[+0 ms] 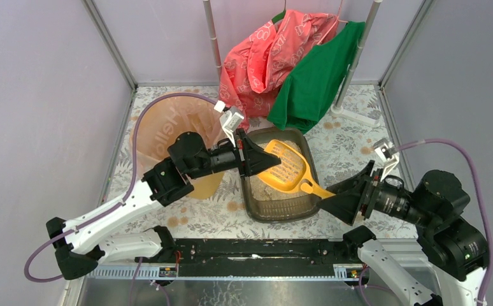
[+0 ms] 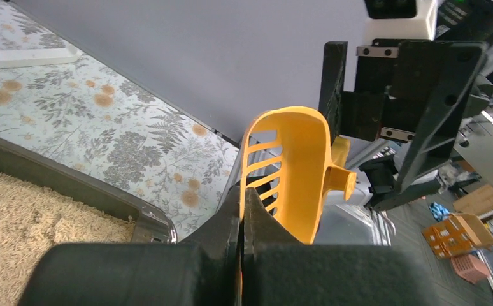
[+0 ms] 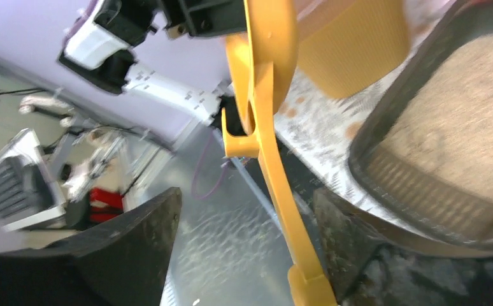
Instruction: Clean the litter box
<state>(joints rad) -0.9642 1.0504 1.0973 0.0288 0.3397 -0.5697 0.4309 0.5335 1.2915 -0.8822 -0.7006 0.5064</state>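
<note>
Right gripper [image 3: 247, 203] gaped open around the handle [image 3: 281, 204] of a yellow scoop [image 1: 287, 167], letting go of it. Left gripper [image 1: 255, 157] pinched the scoop's rim, holding it above the litter box [image 1: 279, 215] at mid tabletop [image 1: 212, 213]. Likely a handover; next, the right must draw back from the handle.

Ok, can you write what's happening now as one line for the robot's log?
left gripper: shut on scoop rim | right gripper: open, around handle | scoop: over litter box | stage: likely handover
</note>
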